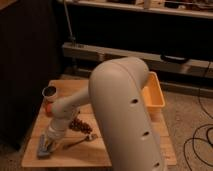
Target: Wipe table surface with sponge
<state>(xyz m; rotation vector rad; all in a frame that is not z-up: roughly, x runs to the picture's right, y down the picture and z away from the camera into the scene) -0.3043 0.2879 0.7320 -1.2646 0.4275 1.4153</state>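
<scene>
Blue-grey sponge (44, 149) is lying near a corner of the table surface (90, 155), the gripper (50, 141) seemingly bearing down on it; whether it is grasping, I cannot tell.

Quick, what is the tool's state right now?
Tool: on the sponge, at a front corner of the table surface; open or closed cannot be told.
</scene>
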